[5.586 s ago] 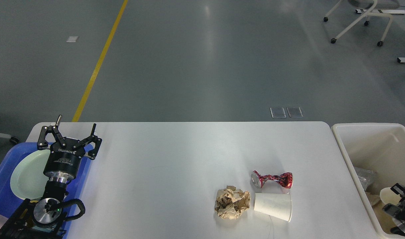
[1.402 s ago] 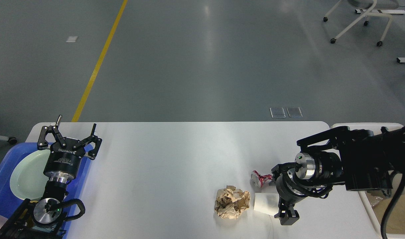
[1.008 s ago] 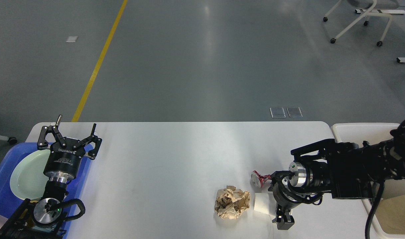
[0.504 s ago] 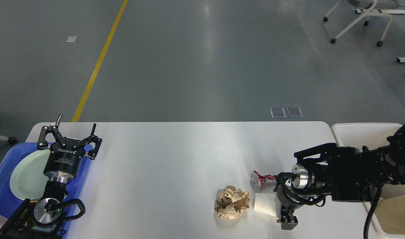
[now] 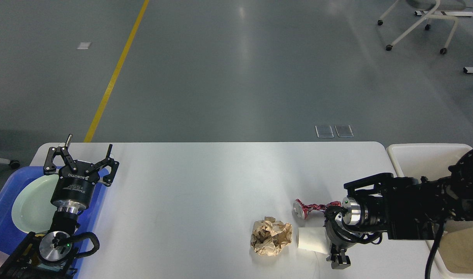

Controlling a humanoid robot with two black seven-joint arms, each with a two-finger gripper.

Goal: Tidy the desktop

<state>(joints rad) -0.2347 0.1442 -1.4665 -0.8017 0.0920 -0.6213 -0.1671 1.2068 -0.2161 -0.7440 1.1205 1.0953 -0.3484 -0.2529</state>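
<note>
The white desktop (image 5: 205,186) holds a crumpled brown paper ball (image 5: 271,241), a white paper cup (image 5: 310,239) lying on its side and a crushed red can (image 5: 309,208). My right gripper (image 5: 335,250) comes in from the right and sits at the cup's wide end, hiding it. One dark finger (image 5: 339,261) shows in front of the cup; the other is hidden, so I cannot tell whether the grip is closed. My left gripper (image 5: 88,149) is open and empty, held level over the tray at the desktop's left end.
A blue tray (image 5: 0,217) with a pale green plate (image 5: 29,205) sits at the left edge under my left arm. A cream bin (image 5: 414,161) stands off the right end, partly hidden by my right arm. Chair legs (image 5: 414,27) stand on the floor beyond.
My right arm came out of the bin and reached left to the cup, then settled lower at its wide end. The cup has shifted slightly. The left arm has not moved.
</note>
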